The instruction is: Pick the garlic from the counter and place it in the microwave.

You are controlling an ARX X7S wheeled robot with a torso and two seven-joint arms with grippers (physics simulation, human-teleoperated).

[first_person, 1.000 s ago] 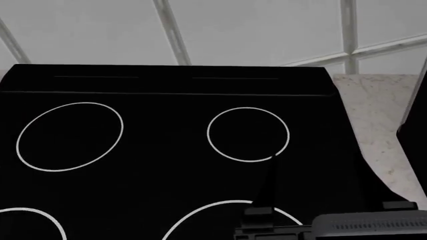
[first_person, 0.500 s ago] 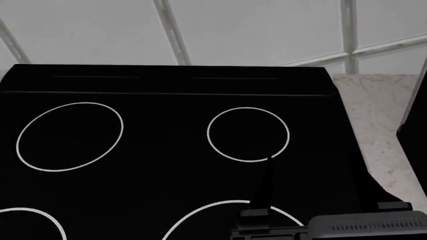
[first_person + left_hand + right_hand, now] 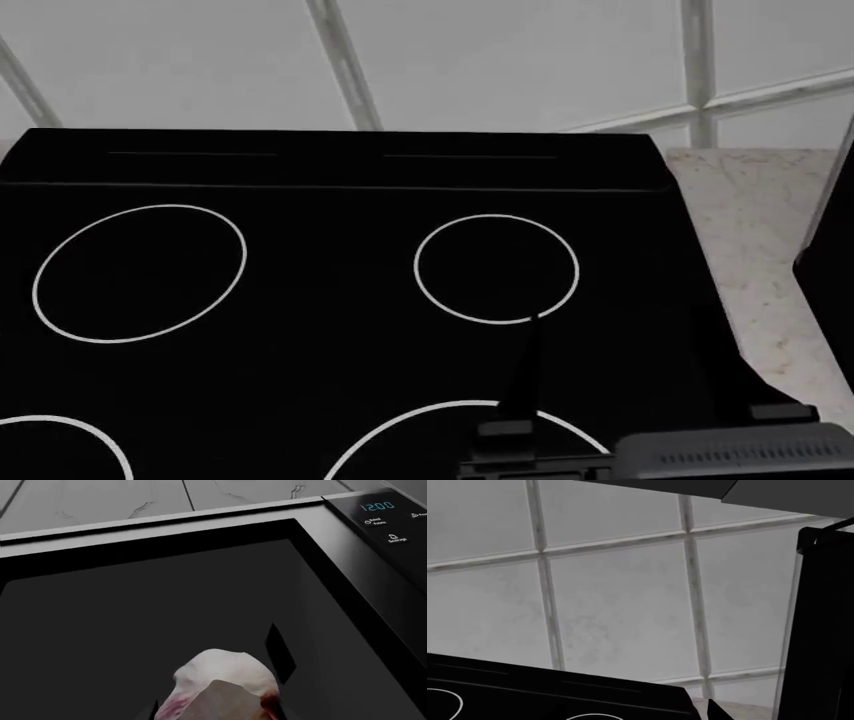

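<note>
Left wrist view: the garlic (image 3: pixel 223 682), off-white with pink streaks, sits pinched between the dark fingers (image 3: pixel 279 650) of the left gripper (image 3: pixel 217 700), held at the dark open cavity of the microwave (image 3: pixel 167 605). The control panel (image 3: pixel 390 522), at 1 o'clock from the bulb, shows a lit clock. Whether the bulb rests on the cavity floor or hangs above it cannot be told.

Head view: the black stovetop (image 3: pixel 334 300) with white rings fills the frame; the cream marbled counter (image 3: pixel 761 250) lies at 3 o'clock from it, below the tiled wall (image 3: pixel 507 60). The right arm (image 3: pixel 641 450), at 5 o'clock, has stayed almost still at the lower edge over the last second. Its fingers are spread apart.

Right wrist view: only wall tiles, the stovetop's back edge and a dark upright panel (image 3: pixel 820 630) appear.

Judgement: the transfer looks nearly complete; release remains. The cavity's frame beside the fingers is the nearest obstruction when withdrawing.
</note>
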